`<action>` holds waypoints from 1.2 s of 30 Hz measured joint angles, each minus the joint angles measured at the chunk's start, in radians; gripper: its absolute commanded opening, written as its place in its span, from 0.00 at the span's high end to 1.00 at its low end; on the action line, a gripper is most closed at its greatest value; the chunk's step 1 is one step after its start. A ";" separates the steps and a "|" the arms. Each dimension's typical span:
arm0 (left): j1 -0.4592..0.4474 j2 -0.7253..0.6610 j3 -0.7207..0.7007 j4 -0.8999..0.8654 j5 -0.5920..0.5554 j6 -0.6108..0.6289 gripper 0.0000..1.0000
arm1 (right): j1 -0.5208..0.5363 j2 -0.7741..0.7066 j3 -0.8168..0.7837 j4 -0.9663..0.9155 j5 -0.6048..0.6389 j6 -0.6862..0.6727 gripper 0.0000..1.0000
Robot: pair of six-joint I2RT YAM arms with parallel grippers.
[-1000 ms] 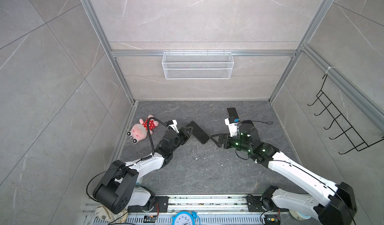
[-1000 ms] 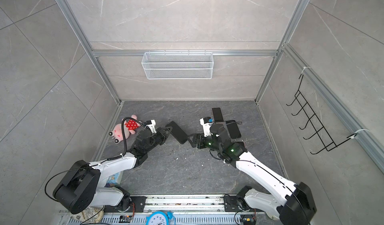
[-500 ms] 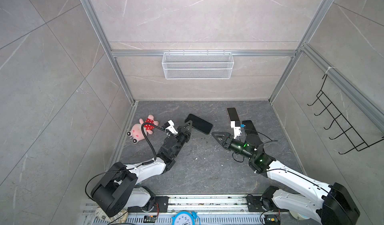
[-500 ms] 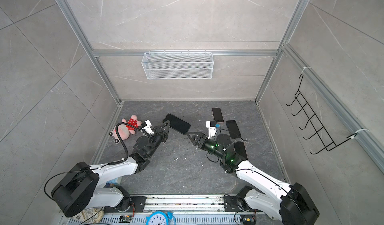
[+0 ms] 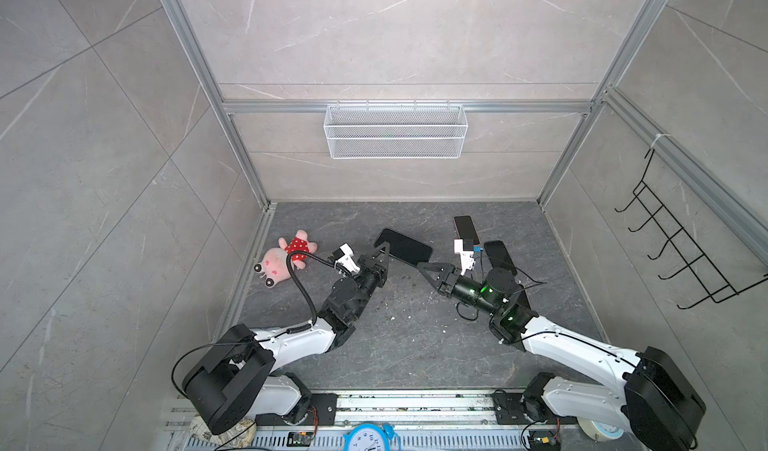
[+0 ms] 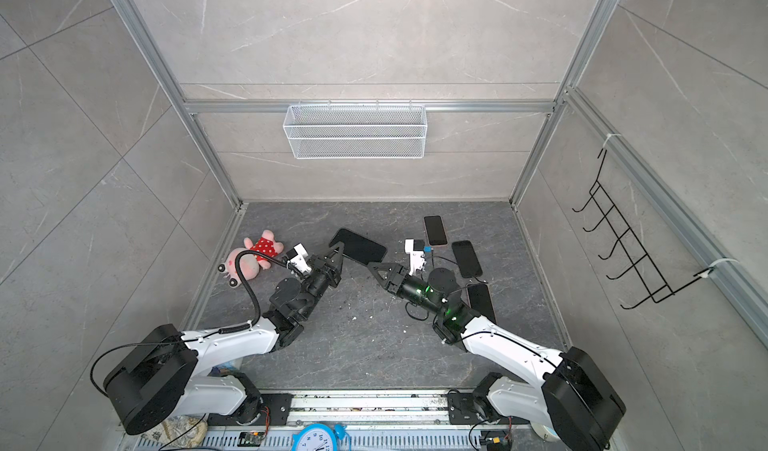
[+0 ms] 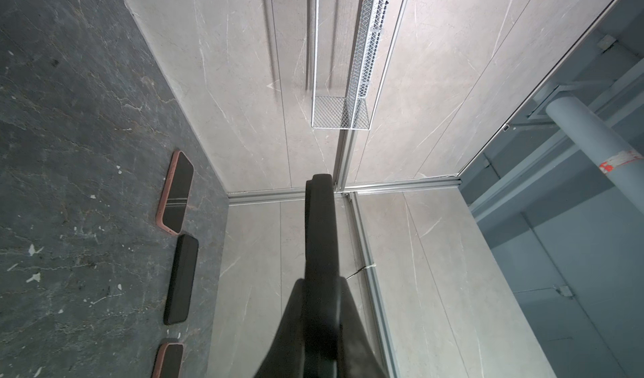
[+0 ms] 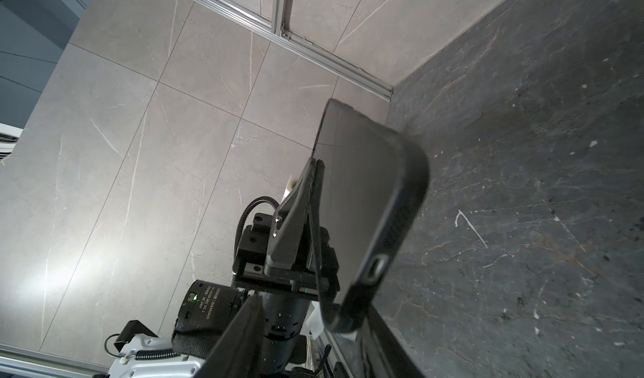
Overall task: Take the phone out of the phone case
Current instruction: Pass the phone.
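Black case [image 8: 404, 205] wraps the phone [image 5: 405, 247], and you have both lifted clear of the dark stone floor [image 5: 415, 345], around the middle and toward the back wall. Your left gripper [image 5: 385, 248] is clamped on the phone's left end. In the left wrist view the cased edge rises straight out from between its fingers [image 7: 299, 310]. In both top views the phone's long side runs from your left gripper toward your right one.

Your right gripper [image 5: 420, 265] sits at the phone's other end, aimed at the near corner. In the right wrist view the end with the port cutout hangs between the jaws, which stand partly apart. A gap shows between one finger [image 8: 240, 331] and the case, so you have no grip there. You cannot tell whether the other finger touches.

The case rim lies flush around the end of the phone that you can see.

Behind and beside your right arm, a pink-cased phone [image 6: 435, 230], a black phone [image 6: 466, 258] and a third phone [image 6: 481, 301] lie flat on the floor. A plush pig [image 5: 282, 259] lies by the left wall, and a wire basket [image 5: 395, 131] hangs on the back wall.
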 measured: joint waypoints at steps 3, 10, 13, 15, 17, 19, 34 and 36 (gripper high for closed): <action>-0.002 0.000 0.000 0.005 -0.002 -0.010 1.00 | 0.001 0.003 0.000 0.007 0.000 0.001 0.65; -0.008 0.000 0.000 0.009 -0.013 -0.016 1.00 | 0.005 0.018 0.000 0.014 0.000 0.000 0.74; -0.011 0.000 0.000 0.009 -0.017 -0.016 1.00 | 0.005 0.022 0.000 0.014 0.000 0.000 0.79; -0.011 0.000 0.000 0.012 -0.018 -0.018 1.00 | 0.005 0.023 0.000 0.014 0.000 0.003 0.82; -0.011 0.000 0.000 0.016 -0.019 -0.019 1.00 | 0.005 0.024 0.000 0.014 -0.001 0.004 0.86; -0.011 0.000 0.000 0.016 -0.019 -0.021 1.00 | 0.005 0.024 0.000 0.016 -0.004 0.004 0.90; 0.017 -0.168 0.084 -0.411 0.034 -0.092 1.00 | 0.007 -0.013 0.128 -0.312 -0.062 -0.505 1.00; 0.021 -0.172 0.117 -0.469 0.066 -0.092 1.00 | 0.012 -0.024 0.143 -0.374 -0.031 -0.629 1.00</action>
